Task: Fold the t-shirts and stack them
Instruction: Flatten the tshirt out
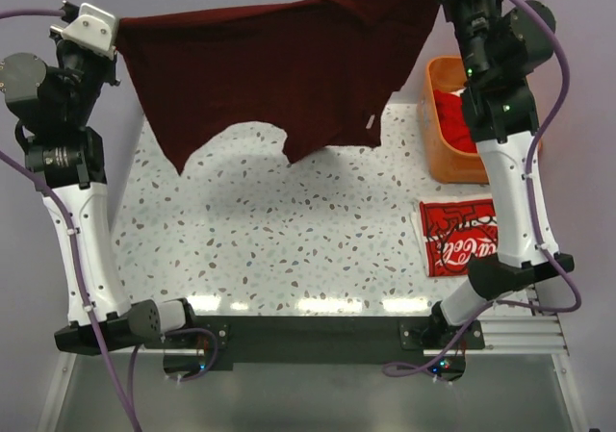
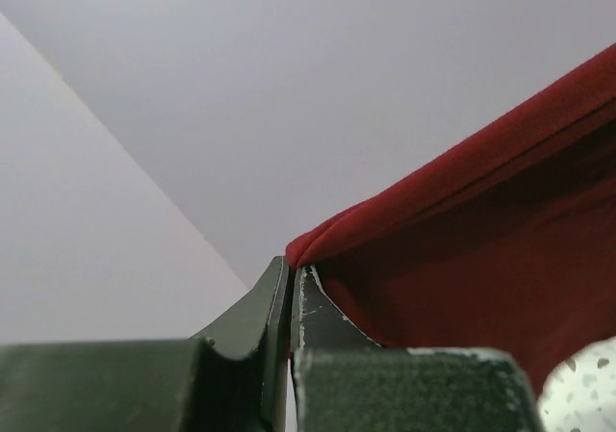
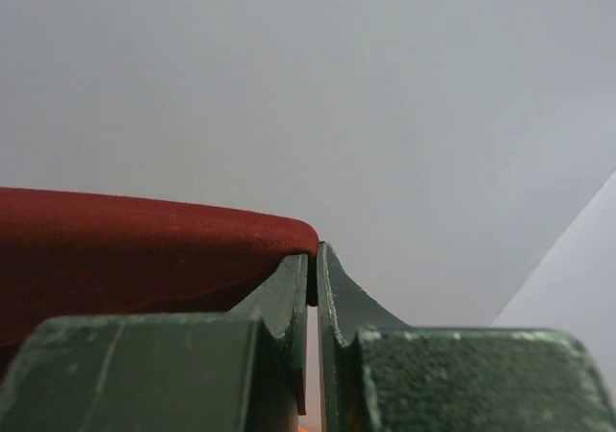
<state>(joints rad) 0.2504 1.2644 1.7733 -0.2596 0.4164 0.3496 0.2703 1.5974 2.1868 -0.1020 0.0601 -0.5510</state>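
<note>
One dark maroon t-shirt hangs spread wide in the air over the far part of the surface, stretched between both arms with its lower edge loose and uneven. One bright red Coca-Cola t-shirt lies folded flat on the surface at near right. Left gripper is pinched tight on the maroon shirt's left corner, right gripper pinched tight on its right corner, jaws nearly together. Orange basket sits at far right with red cloth inside, count unclear. The right arm covers part of the basket and the folded shirt's edge.
</note>
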